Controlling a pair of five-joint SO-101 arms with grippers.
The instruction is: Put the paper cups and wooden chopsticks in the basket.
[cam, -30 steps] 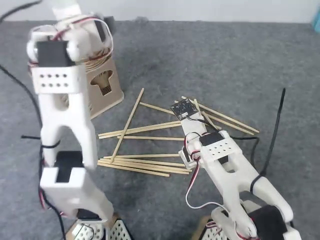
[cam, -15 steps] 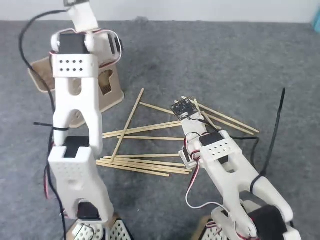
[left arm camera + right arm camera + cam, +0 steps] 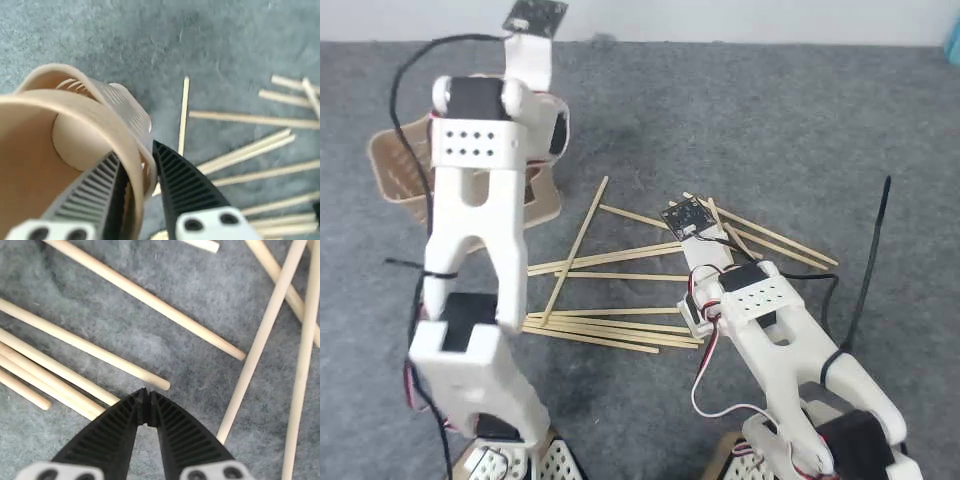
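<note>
Little of the task looks done: the wooden chopsticks (image 3: pixel 610 258) lie scattered on the grey mat (image 3: pixel 770 120) between the arms, none visibly in the basket (image 3: pixel 395 165) by the left arm; what it contains I cannot tell. The left gripper (image 3: pixel 136 156) pinches the basket's rim between its jaws; the right gripper (image 3: pixel 148 401) sits among the chopsticks, jaws pressed together on nothing, so every stick probably remains to be gathered.

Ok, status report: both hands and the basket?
Left hand shut on rim of tan slotted basket. Right hand shut, low over loose wooden chopsticks on grey carpet.
</note>
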